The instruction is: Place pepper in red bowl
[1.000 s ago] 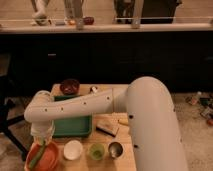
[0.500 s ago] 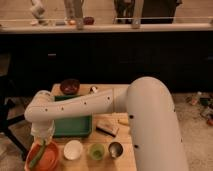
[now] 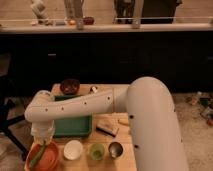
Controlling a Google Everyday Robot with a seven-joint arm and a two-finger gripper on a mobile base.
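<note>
The red bowl (image 3: pixel 47 157) sits at the table's front left corner. A slim green pepper (image 3: pixel 37 157) lies inside it, slanting from the bowl's middle toward its left rim. My white arm reaches across the table from the right, and my gripper (image 3: pixel 42 136) hangs just above the bowl's far rim, over the pepper's upper end. Whether the gripper touches the pepper is hidden by the wrist.
A green tray (image 3: pixel 72 125) lies behind the bowl. Along the front edge stand a small white bowl (image 3: pixel 73 149), a green cup (image 3: pixel 96 151) and a metal cup (image 3: pixel 115 149). A dark maroon bowl (image 3: pixel 70 86) sits at the back. A flat packet (image 3: pixel 108 127) and a yellow piece (image 3: pixel 123 121) lie mid-table.
</note>
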